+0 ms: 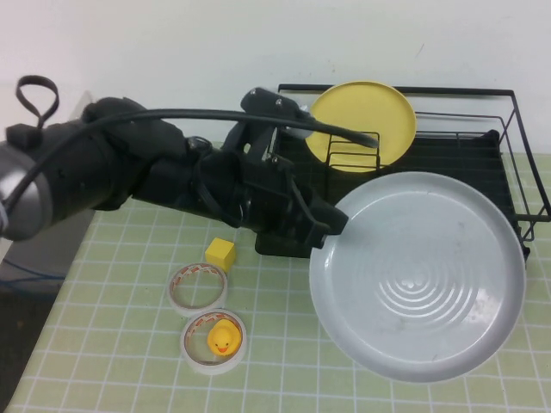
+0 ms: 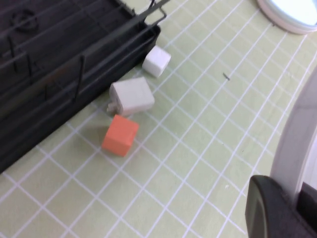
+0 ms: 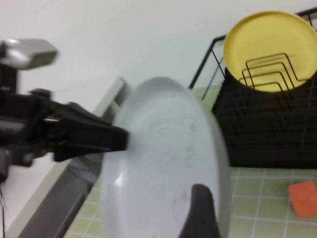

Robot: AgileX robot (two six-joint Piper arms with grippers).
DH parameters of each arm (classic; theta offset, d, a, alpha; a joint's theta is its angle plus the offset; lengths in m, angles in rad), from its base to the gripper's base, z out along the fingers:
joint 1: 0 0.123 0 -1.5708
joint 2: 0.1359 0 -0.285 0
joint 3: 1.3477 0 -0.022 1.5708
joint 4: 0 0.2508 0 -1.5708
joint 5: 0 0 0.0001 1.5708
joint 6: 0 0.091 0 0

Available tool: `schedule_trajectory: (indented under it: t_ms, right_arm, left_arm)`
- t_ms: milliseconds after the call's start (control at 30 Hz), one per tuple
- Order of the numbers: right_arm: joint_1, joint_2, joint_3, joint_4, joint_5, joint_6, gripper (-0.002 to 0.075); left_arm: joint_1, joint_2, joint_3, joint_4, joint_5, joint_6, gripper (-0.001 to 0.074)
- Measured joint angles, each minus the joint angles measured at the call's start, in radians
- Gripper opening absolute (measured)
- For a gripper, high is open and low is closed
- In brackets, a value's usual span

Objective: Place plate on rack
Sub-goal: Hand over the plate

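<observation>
The large light grey plate (image 1: 417, 275) is held in the air in front of the black wire rack (image 1: 465, 159), its face towards the high camera. My left gripper (image 1: 334, 225) is shut on the plate's left rim; in the left wrist view (image 2: 290, 191) the rim (image 2: 297, 144) runs between its fingers. My right gripper (image 3: 208, 198) is hidden in the high view. In the right wrist view one finger (image 3: 200, 208) lies over the plate (image 3: 163, 163) at its near rim, and the left gripper (image 3: 119, 139) grips the far rim. The rack (image 3: 267, 129) holds a yellow plate (image 1: 362, 116) upright.
A yellow cube (image 1: 220, 252), a tape roll (image 1: 198, 286) and a second roll with a yellow duck (image 1: 222, 342) lie left of the plate. An orange cube (image 2: 120, 135), two white blocks (image 2: 132, 95) and a white round object (image 2: 292, 15) lie beside the rack (image 2: 59, 64).
</observation>
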Motion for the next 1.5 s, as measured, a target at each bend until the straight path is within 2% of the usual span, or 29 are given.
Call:
schedule_trajectory:
  t_ms: [100,300,467,600,667,733,767,1000,1100,1300,1400,1500]
  right_arm:
    - [0.000,0.146,-0.068,0.057,0.045,-0.073,0.0517]
    - [0.000,0.434,-0.186,0.194,0.270,-0.329,0.0519]
    - [0.000,0.614,-0.234,0.213,0.398,-0.407,0.0514]
    - [0.000,0.720,-0.242,0.213,0.522,-0.477,0.0426]
    - [0.000,0.746,-0.244,0.213,0.551,-0.501,0.0333]
    - [0.000,0.760,-0.244,0.213,0.561,-0.531,0.0202]
    - [0.000,0.764,-0.244,0.218,0.558,-0.546,0.0178]
    - [0.000,0.771,-0.244,0.260,0.558,-0.603,0.0179]
    - [0.000,0.771,-0.244,0.284,0.540,-0.658,0.0177]
    - [0.000,0.771,-0.302,0.294,0.459,-0.807,0.0140]
    - [0.000,0.771,-0.373,0.261,0.409,-0.861,0.0140]
    - [0.000,0.775,-0.454,0.211,0.328,-0.901,0.0140]
  left_arm:
    - [0.000,-0.022,0.001,0.000,0.002,0.000,0.0003]
    - [0.000,-0.057,0.001,0.000,0.004,-0.002,0.0003]
    - [0.000,-0.059,0.002,-0.025,0.004,-0.006,0.0003]
    - [0.000,-0.059,0.002,-0.043,-0.011,-0.010,0.0003]
    - [0.000,-0.059,0.002,-0.045,-0.029,-0.012,0.0003]
    - [0.000,-0.059,0.002,-0.045,-0.042,-0.012,0.0003]
    - [0.000,-0.059,0.002,-0.045,-0.045,-0.012,0.0003]
    - [-0.002,-0.059,0.002,-0.057,-0.081,-0.031,0.0020]
    - [-0.002,-0.059,0.002,-0.061,-0.081,-0.066,0.0127]
    - [0.013,-0.059,0.002,-0.061,-0.078,-0.164,0.0491]
    - [0.033,-0.059,0.002,-0.061,-0.066,-0.196,0.0539]
    - [0.059,-0.059,0.002,-0.050,-0.066,-0.237,0.0494]
